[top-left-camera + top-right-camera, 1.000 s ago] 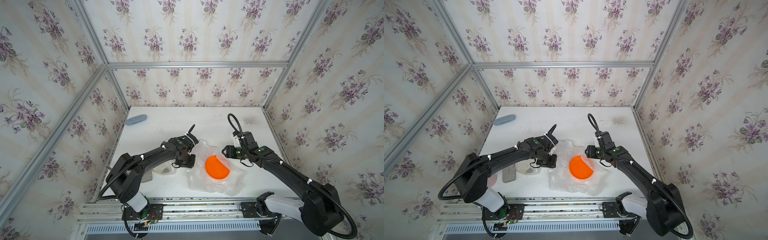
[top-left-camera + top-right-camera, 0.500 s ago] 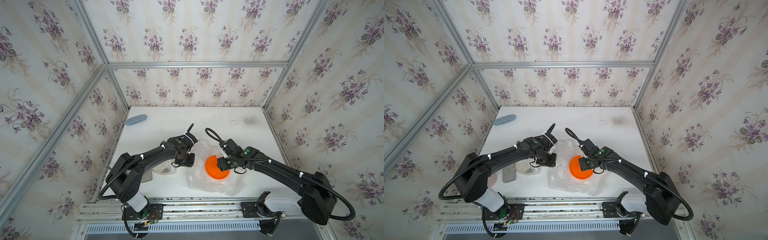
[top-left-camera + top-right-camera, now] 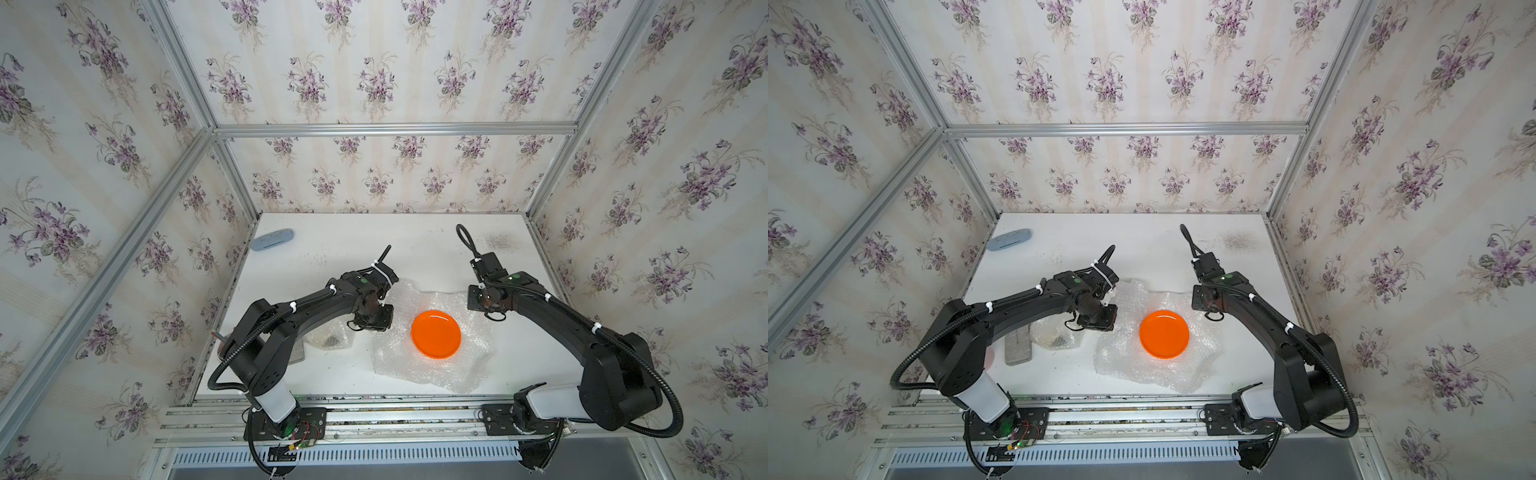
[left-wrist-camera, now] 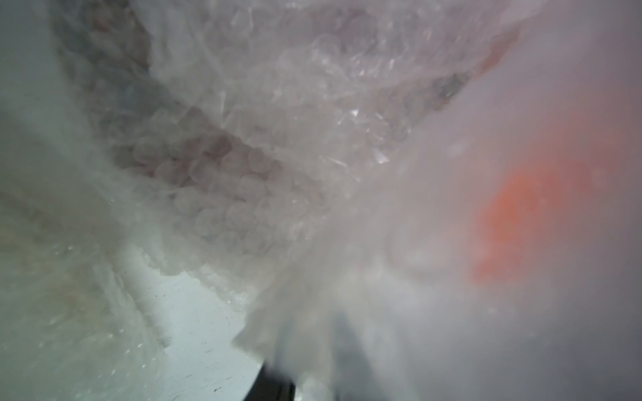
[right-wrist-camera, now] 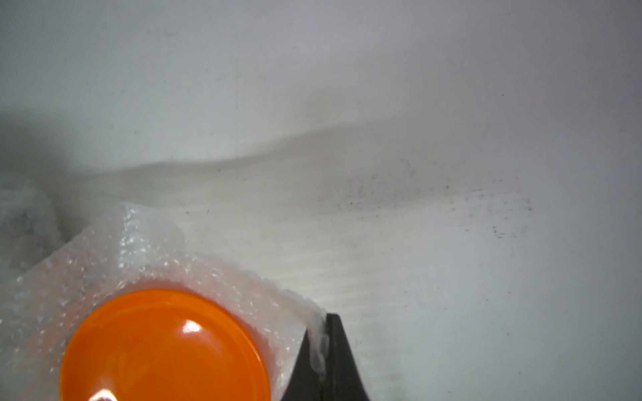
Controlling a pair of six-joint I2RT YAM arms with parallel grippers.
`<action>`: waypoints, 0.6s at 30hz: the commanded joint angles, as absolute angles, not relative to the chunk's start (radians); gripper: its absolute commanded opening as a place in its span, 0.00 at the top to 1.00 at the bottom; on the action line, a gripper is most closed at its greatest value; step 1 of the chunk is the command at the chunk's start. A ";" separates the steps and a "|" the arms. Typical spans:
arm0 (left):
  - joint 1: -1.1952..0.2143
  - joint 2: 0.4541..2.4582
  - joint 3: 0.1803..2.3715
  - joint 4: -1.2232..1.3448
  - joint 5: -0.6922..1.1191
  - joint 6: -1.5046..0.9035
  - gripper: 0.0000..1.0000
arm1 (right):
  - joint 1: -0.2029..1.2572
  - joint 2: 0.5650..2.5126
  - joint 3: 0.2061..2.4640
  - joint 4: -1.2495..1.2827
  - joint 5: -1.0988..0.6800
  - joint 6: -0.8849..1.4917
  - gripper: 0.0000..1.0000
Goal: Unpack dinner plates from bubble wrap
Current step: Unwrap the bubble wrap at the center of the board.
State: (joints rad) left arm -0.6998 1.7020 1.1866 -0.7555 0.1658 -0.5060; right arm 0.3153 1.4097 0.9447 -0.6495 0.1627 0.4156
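Observation:
A bright orange dinner plate [image 3: 436, 333] [image 3: 1164, 333] [image 5: 163, 350] lies uncovered on a spread sheet of bubble wrap [image 3: 432, 374] [image 3: 1142, 370] [image 5: 139, 250]. At the sheet's far right corner, my right gripper [image 3: 484, 297] [image 3: 1204, 297] [image 5: 323, 347] is shut on the wrap's edge. My left gripper [image 3: 372, 322] [image 3: 1096, 320] [image 4: 309, 375] is at the sheet's left edge. In the left wrist view the bubble wrap [image 4: 278, 139] bunches into its jaws and the plate is an orange blur [image 4: 521, 215]. A second wrapped bundle [image 3: 330, 340] [image 3: 1054, 338] with a dark mark lies left of it.
A pale blue oval object [image 3: 272, 240] [image 3: 1009, 240] lies at the far left of the white table [image 3: 415, 245] [image 3: 1142, 245]. A flat grey piece [image 3: 1018, 345] sits beside the left arm. Patterned walls close in three sides.
The right gripper reached in over the plate, shut on the wrap's edge and drew back to the far right, and the plate is now fully bare. The left gripper's jaws narrowed.

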 commanded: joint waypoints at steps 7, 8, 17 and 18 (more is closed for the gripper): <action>-0.635 1.763 1.282 -0.735 0.145 -0.458 0.79 | 0.110 1.544 0.982 -0.432 0.024 0.343 0.86; -0.631 1.771 1.296 -0.736 0.168 -0.449 0.77 | 0.101 1.552 1.003 -0.438 0.007 0.337 0.75; -0.633 1.505 1.333 -0.854 0.103 -0.500 0.37 | 0.095 1.242 1.169 -0.802 0.040 0.402 0.46; -0.646 1.488 1.361 -0.867 0.105 -0.508 0.37 | 0.095 1.198 1.163 -0.833 -0.018 0.418 0.47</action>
